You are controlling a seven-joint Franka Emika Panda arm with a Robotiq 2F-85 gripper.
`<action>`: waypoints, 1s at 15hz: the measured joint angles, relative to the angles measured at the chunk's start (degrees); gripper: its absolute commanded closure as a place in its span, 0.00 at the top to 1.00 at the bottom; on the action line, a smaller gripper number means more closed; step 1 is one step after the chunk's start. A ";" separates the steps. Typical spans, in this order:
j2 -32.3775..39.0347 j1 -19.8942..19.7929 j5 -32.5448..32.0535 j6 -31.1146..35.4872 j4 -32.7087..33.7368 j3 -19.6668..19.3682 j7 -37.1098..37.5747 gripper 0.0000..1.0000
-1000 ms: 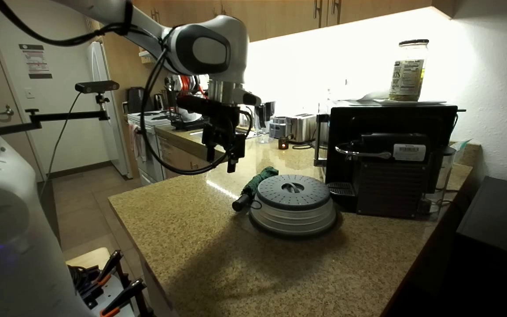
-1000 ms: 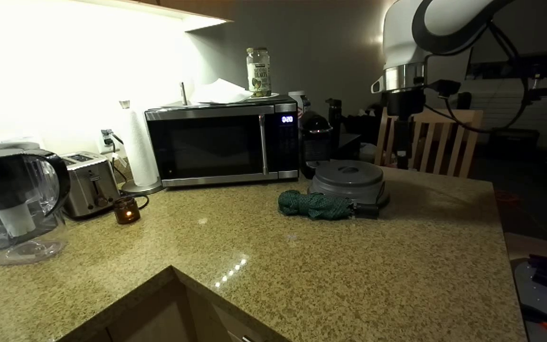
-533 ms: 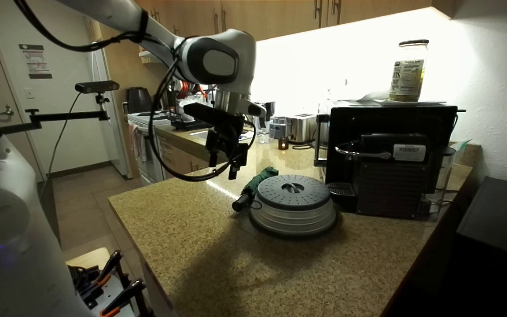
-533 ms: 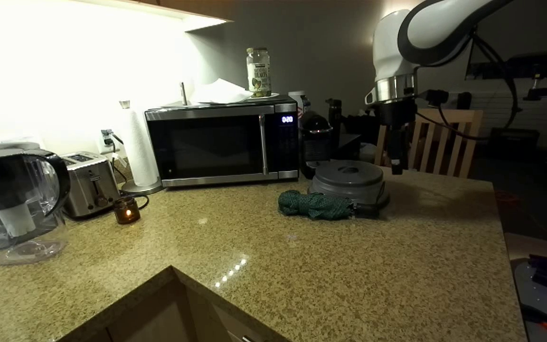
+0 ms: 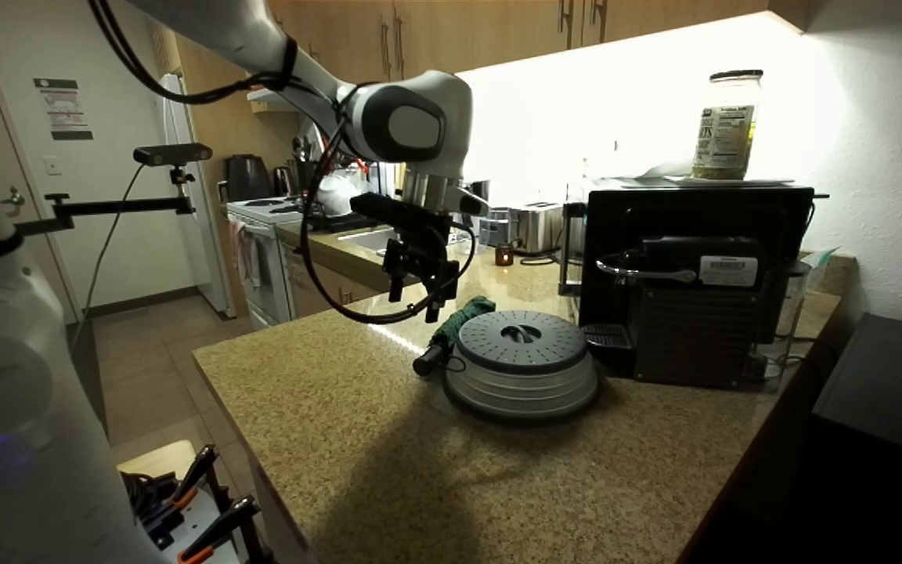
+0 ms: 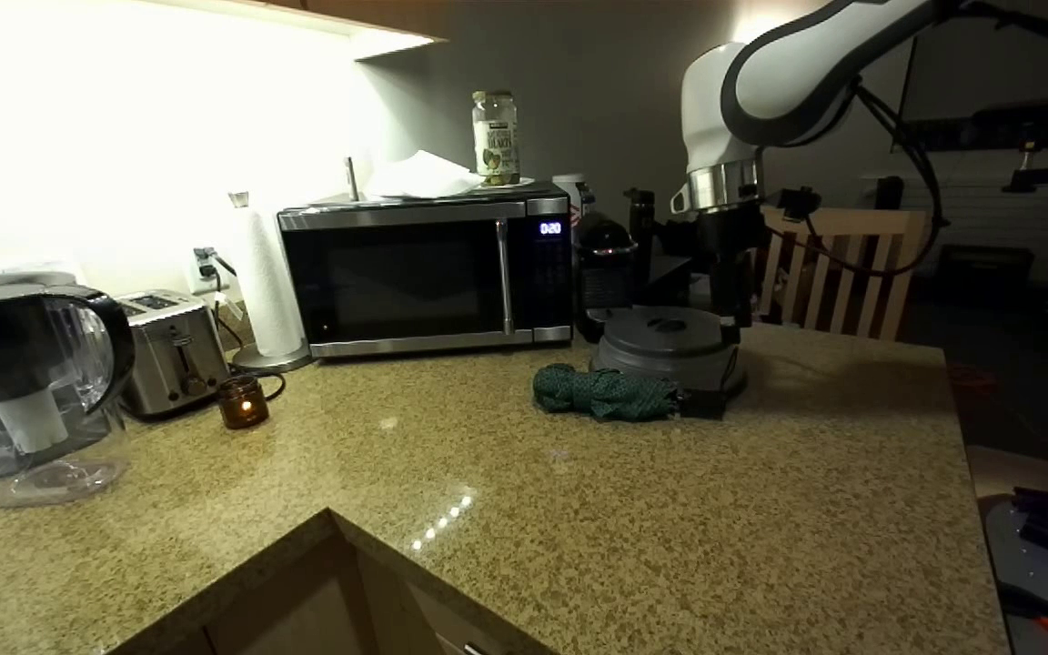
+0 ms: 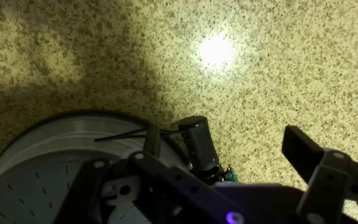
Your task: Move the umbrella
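The umbrella is a folded, lumpy dark green bundle with a black handle and a thin strap. It lies on the counter in both exterior views [image 5: 460,319] [image 6: 610,393], close beside the grey domed disc [image 5: 525,392]. In the wrist view the umbrella's black handle [image 7: 199,143] shows, with a bit of green cloth; the rest is hidden by my gripper. My gripper [image 5: 413,305] is open and empty, above the counter near the umbrella. In the wrist view the handle appears between the gripper's fingers [image 7: 226,144], lower than them and nearer the left finger.
A black coffee machine [image 5: 686,313] stands behind the disc, and a microwave [image 6: 415,282] stands against the wall. A lit candle jar [image 6: 244,402], a toaster [image 6: 176,355] and a water pitcher [image 6: 33,391] are farther along the counter. The counter has an inner corner edge [image 6: 328,514].
My arm has come down and moved closer to the umbrella, shifting right in an exterior view and left in an exterior view. The umbrella and the disc have not moved.
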 measured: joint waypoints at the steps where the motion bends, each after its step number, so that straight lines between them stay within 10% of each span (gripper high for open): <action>1: 0.65 0.00 -0.02 0.20 0.76 0.19 -0.06 1.00; 15: 1.31 0.00 -0.03 0.20 2.09 0.51 -0.06 1.00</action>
